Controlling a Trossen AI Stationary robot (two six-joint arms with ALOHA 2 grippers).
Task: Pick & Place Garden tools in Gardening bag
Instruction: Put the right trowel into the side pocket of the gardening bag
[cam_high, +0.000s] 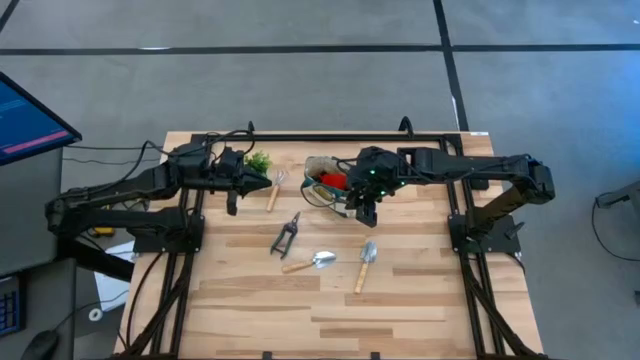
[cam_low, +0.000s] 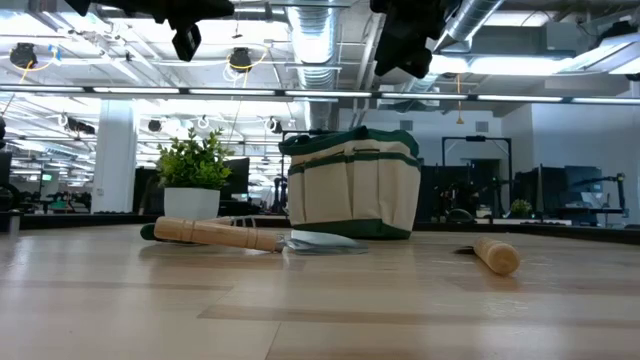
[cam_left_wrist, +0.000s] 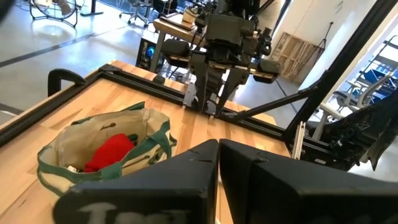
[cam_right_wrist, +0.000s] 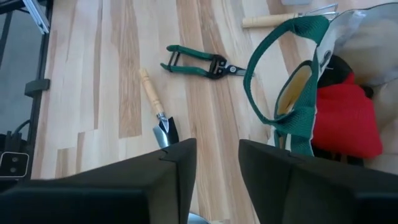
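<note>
The gardening bag (cam_high: 322, 180) stands toward the back of the bench (cam_high: 420, 300), its mouth open upward, with the red piece (cam_high: 333, 180) lying inside it. From the left wrist view the same bag (cam_left_wrist: 106, 152) shows its cream wall, green trim and the red piece (cam_left_wrist: 112, 151) within.

The right gripper (cam_high: 362, 208) hangs just beside the bag, at its front right corner and clear of the bench top. Its fingers (cam_right_wrist: 168, 171) stand partly apart with an empty gap between them; they hold nothing. The bag's green handle (cam_right_wrist: 283, 74) loops just beside the fingers, and the red piece (cam_right_wrist: 345, 118) sits in the bag on the far side of that handle.

The left gripper (cam_high: 268, 183) hovers on the other side of the bag, near the small potted plant (cam_high: 259, 160). Its fingers (cam_left_wrist: 186, 168) are pressed together and carry nothing.

Four tools lie on the bench outside the bag. The rake (cam_high: 275, 188) lies between the bag and the left gripper. The pruning shears (cam_high: 286, 236) lie in front of the bag, well apart from it; the right wrist view shows them (cam_right_wrist: 199, 62) closed, with green grips. One trowel (cam_high: 309, 263) lies beyond the shears, farther from the bag. The other trowel (cam_high: 365, 266) lies in front of the bag below the right gripper, and only a bit of its blade (cam_right_wrist: 157, 107) shows between the right fingers.
</note>
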